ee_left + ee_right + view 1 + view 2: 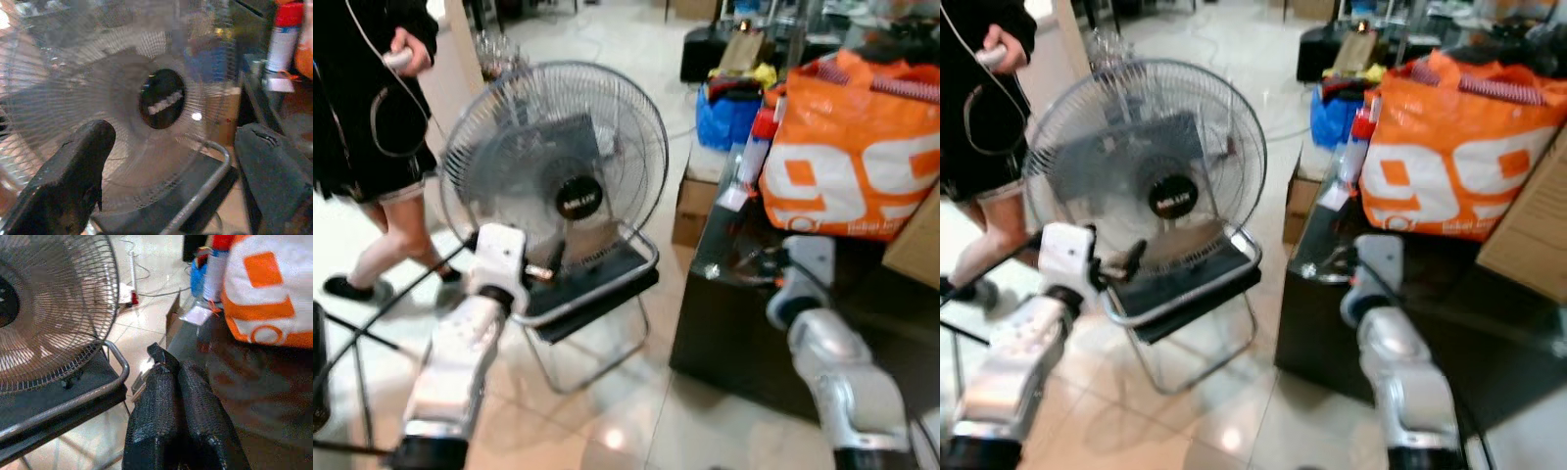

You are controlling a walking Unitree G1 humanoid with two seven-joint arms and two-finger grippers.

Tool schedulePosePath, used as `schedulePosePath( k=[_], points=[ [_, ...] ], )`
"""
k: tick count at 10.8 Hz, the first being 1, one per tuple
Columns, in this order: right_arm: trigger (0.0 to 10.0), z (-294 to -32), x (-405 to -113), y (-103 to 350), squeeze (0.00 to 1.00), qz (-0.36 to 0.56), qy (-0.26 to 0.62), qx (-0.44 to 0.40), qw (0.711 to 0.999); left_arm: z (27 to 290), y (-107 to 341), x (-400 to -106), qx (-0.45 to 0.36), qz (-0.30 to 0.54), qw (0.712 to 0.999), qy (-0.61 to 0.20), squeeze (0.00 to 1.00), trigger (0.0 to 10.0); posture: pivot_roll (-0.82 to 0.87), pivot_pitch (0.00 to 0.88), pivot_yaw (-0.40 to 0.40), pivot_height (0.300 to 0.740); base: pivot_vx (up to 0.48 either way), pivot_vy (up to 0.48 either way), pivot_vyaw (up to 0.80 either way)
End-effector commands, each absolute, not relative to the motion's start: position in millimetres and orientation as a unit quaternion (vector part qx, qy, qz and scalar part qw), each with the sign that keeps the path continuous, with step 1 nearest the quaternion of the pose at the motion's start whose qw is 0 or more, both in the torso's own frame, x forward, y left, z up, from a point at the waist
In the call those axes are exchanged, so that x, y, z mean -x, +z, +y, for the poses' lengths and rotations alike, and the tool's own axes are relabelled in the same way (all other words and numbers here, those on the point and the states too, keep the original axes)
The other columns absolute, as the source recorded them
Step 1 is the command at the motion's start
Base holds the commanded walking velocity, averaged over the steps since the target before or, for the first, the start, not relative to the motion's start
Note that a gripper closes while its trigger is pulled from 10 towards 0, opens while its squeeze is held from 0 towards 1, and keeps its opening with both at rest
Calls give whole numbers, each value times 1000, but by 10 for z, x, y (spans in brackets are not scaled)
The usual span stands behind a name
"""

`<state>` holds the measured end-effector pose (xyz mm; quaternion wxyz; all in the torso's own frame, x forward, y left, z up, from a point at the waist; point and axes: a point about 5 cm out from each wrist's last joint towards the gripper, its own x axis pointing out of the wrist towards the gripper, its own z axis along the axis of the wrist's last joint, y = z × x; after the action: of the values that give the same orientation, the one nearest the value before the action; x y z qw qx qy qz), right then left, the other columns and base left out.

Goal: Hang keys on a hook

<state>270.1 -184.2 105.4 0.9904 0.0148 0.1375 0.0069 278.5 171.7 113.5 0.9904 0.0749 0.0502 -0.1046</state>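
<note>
My right gripper (pixel 177 369) is shut, and a small dark piece with a bit of metal, which looks like the keys (pixel 157 355), pokes out at its tips. It hovers over the near left corner of a dark glossy table (pixel 724 333), where its fingers (pixel 759 266) look blurred. My left gripper (pixel 178 134) is open with nothing between its wide-apart fingers. It points at a grey fan (pixel 558 162), close to the fan's base (pixel 553 264).
The fan stands on a black metal-framed stool (pixel 597 294). A person in black (pixel 372 108) stands at the left holding a small controller. An orange and white bag (pixel 852 147), a spray can (pixel 756 147), cardboard boxes (pixel 700 201) and a blue bag (pixel 724 117) crowd the right side.
</note>
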Motion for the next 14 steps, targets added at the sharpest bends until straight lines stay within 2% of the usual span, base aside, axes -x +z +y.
schedulePosePath(
  k=[1,14],
  points=[
    [10000,-1899,-2703,1086,0,132,-6,-10,991,1653,1162,-2803,-79,44,989,-118,43,10000,-84,0,51,740,0,0,-800],
    [10000,-1905,-2722,1097,0,127,-15,-3,992,1542,1158,-2902,-90,40,986,-136,43,10000,-111,0,74,740,0,0,-800]
  ],
)
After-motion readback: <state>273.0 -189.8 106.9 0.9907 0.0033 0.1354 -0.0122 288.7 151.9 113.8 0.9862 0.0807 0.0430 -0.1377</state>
